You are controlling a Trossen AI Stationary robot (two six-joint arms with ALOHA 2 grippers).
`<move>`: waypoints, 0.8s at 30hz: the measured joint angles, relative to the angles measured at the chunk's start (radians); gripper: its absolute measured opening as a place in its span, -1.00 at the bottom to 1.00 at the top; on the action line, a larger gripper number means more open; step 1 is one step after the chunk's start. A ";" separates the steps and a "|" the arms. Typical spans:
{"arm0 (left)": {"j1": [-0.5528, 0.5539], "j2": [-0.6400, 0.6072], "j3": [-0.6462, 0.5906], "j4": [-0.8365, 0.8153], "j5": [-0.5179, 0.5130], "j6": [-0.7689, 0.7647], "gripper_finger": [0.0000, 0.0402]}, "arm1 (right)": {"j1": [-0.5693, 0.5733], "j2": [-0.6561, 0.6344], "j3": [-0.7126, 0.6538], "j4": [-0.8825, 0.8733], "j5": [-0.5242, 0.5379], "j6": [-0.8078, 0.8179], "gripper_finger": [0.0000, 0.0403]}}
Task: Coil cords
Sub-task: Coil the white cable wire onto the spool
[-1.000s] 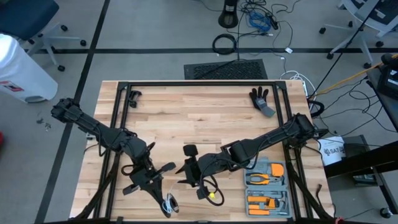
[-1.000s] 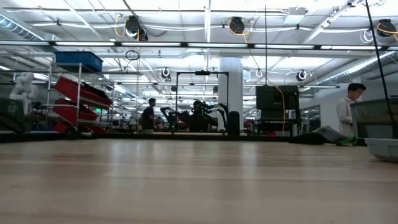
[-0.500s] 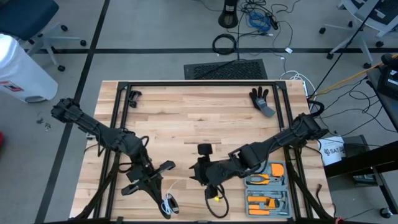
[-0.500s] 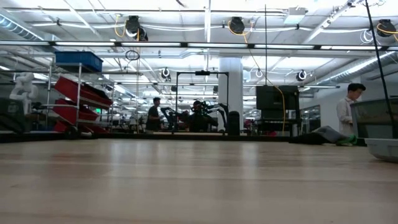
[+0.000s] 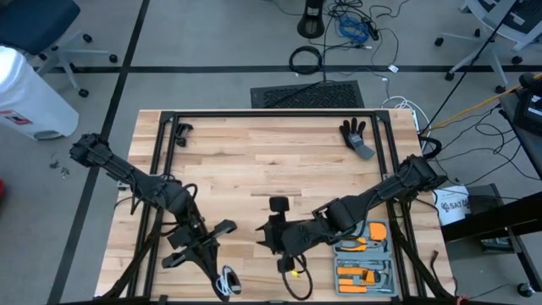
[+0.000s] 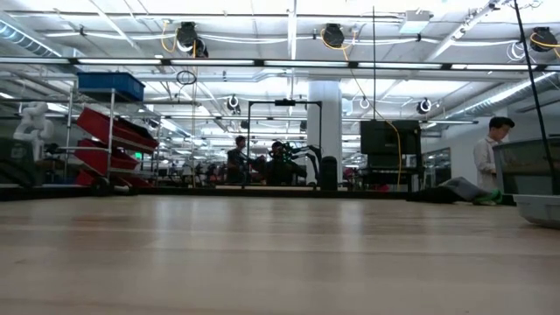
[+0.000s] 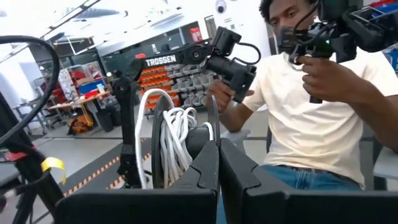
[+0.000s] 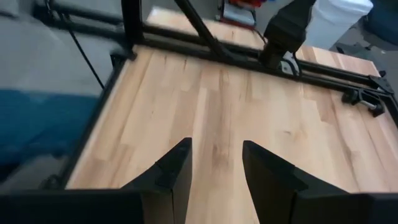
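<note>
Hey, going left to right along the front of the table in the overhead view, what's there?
Left gripper shut on the reel of white cord → right gripper, open and empty → orange-handled tool tray.

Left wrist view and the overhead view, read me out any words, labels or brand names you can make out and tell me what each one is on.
"TROSSEN": white letters on the dark arm segment in the background of the left wrist view.
"SAT...": partial print on the white container off the table's right edge in the high view; the rest is cut off.
White bin at upper left, high view: red label, too small to read.
Shelf signs behind the person: too blurred to read.
</note>
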 joint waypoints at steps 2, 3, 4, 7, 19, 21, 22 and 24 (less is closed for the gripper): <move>0.000 0.000 0.000 0.008 -0.008 0.000 -0.99 | 0.026 0.000 0.000 0.047 0.003 0.031 -0.35; 0.000 0.000 0.000 0.019 -0.011 -0.001 -0.99 | 0.045 0.000 0.000 0.077 0.007 0.045 -0.35; 0.000 0.001 0.000 0.035 -0.015 -0.001 -0.99 | 0.067 0.003 0.000 0.117 0.021 0.058 -0.35; 0.000 0.001 0.000 0.082 -0.055 -0.002 -0.99 | 0.133 0.021 0.001 0.219 0.179 0.037 -0.35; 0.000 0.001 0.000 0.121 -0.135 -0.003 -0.99 | 0.187 0.053 -0.001 0.247 0.474 -0.009 -0.50; 0.000 0.001 0.000 0.120 -0.135 -0.020 -0.99 | 0.183 0.052 -0.001 0.246 0.471 -0.016 -0.61; 0.000 0.001 0.000 0.120 -0.135 -0.029 -0.99 | 0.182 0.052 -0.001 0.242 0.470 -0.017 -0.68; 0.000 0.001 0.000 0.119 -0.136 -0.029 -0.99 | 0.185 0.045 -0.001 0.224 0.433 -0.020 -0.87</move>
